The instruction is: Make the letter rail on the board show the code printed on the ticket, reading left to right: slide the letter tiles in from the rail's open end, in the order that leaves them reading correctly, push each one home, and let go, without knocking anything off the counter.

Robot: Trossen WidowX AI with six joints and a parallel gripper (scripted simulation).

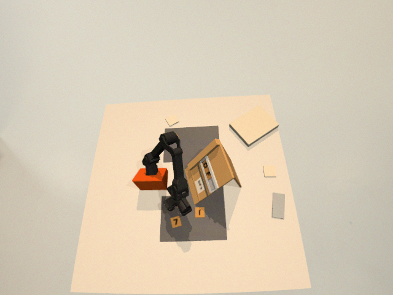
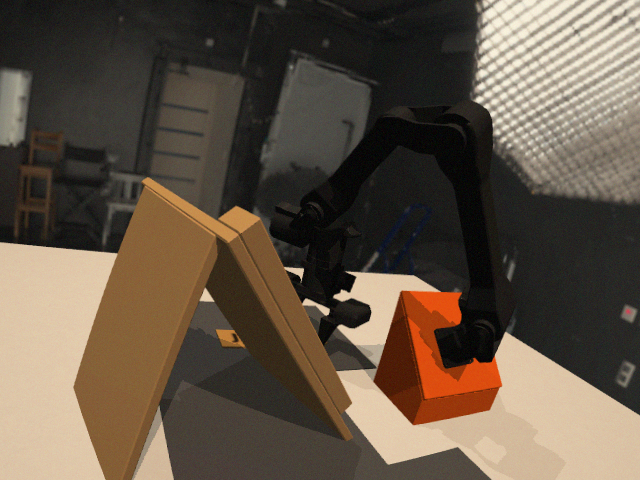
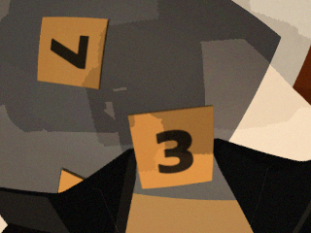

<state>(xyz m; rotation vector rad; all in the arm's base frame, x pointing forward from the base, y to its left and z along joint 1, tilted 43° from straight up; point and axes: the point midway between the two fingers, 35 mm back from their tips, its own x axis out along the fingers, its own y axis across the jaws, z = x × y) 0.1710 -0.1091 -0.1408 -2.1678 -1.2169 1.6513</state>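
Observation:
My gripper (image 1: 177, 206) (image 3: 174, 149) is shut on the tile marked 3 (image 3: 141, 128), above the dark mat in front of the board's lower end. Its face shows upright in the wrist view. The tilted tan board (image 1: 226, 165) (image 2: 289, 320) carries a pale rail (image 1: 214, 175) with two tiles, seemingly D (image 1: 204, 165) and F (image 1: 208, 174); the rail's lower part shows no tile. The ticket (image 1: 199, 185) is beside the rail, its print too small to read surely. A tile marked 7 (image 1: 175, 222) (image 3: 73, 53) and one seemingly marked J or 1 (image 1: 199, 212) (image 2: 229, 338) lie on the mat.
The orange base block (image 1: 150, 179) (image 2: 449, 372) is left of the board in the top view. A large pale slab (image 1: 253, 125), two small pale squares (image 1: 172, 120) (image 1: 269, 171) and a grey rectangle (image 1: 278, 205) lie farther out. The board's back leg (image 2: 139, 330) slopes to the counter.

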